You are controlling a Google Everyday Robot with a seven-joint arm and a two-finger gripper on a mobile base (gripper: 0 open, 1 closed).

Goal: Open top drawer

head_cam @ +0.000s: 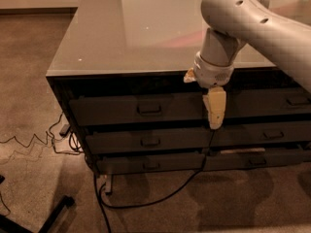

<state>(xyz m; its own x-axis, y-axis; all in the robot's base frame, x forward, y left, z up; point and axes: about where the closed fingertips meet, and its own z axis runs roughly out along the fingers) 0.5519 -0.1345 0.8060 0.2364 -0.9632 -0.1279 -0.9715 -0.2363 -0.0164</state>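
Starting at 9 o'clock in the view, thin cables (34,142) trail over the brown carpet (29,72) toward the foot of the table (97,42). At 7 o'clock a black stand leg (51,213) lies on the floor.

The table has a glossy grey top, with two stacks of dark drawers side by side under it. The top drawer (107,110) is the uppermost front of the left stack, just under the table's edge. It is wide and tall, and its small metal pull (149,109) sits at centre. At 6 o'clock from it come a slimmer middle drawer (116,142) and then a bottom drawer (131,165), each with a similar pull.

At 3 o'clock from the pull, well clear of it, the hand (215,123) points straight down. It is cream coloured and hangs before the right end of the top drawer's front, at the seam between the stacks. Whether it touches the front, I cannot tell, but it is apart. From below it a black cord (160,198) drops and curves over the carpet toward 7 o'clock.

The pale arm (272,28) reaches in from 2 o'clock over the table top. The right stack's drawers (272,103) run off the edge at 3 o'clock.
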